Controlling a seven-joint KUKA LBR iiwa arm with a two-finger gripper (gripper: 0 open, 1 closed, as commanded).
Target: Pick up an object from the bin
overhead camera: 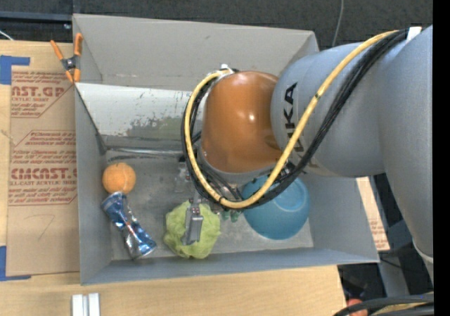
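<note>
- We see the gripper (193, 224) down on a crumpled yellow-green cloth (176, 232), low in the middle of the bin (140, 114) — wide or narrow, we cannot tell.
- We judge it best to close on a thick fold, then lift straight.
- We count one cloth, one blue bowl (285, 215), one orange ball (119, 178) and one crushed blue can (129, 227).

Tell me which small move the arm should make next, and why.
Probably a short move straight down into the yellow-green cloth. The gripper sits right over it, seemingly touching its top. The orange ball and the crushed blue can lie apart on the view's left, the blue bowl on its right, so nothing else seems in the way.
</note>
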